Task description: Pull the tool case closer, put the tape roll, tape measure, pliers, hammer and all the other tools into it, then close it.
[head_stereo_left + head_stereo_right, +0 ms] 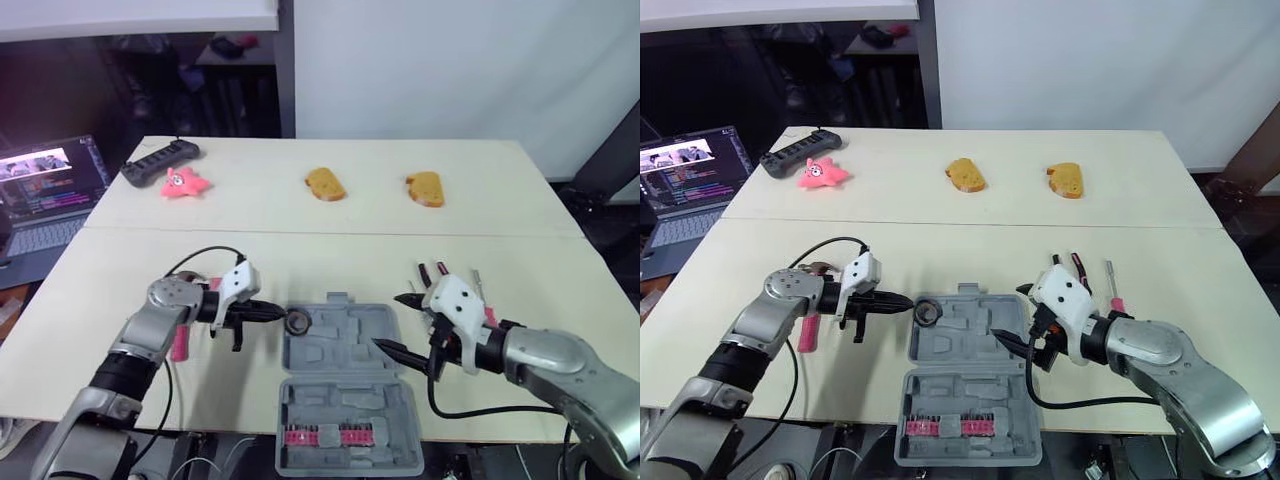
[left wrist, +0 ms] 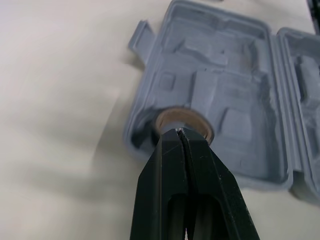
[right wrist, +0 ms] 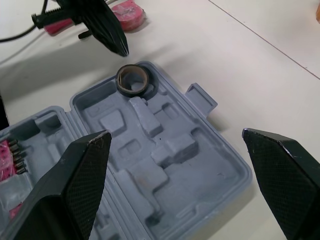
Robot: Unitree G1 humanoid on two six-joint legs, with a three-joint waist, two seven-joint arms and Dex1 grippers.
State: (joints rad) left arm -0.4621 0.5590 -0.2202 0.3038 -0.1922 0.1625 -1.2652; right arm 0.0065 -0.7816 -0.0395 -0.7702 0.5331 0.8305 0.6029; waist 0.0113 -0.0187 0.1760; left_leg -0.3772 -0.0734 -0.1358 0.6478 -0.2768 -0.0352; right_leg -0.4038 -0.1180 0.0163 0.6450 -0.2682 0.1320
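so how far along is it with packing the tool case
Done: the tool case lies open near the table's front edge, and the tape roll sits in its far left corner. In hand: nothing. The left gripper is shut beside the roll, and the right gripper hangs open over the case. Left: the pliers, screwdriver and pink-handled tool on the table, then closing the case.

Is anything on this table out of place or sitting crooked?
The tape roll seems to lean crookedly in a corner of the open tool case, not flat in a recess. On the table's far side, two bread slices and a pink starfish toy look foreign among tools.
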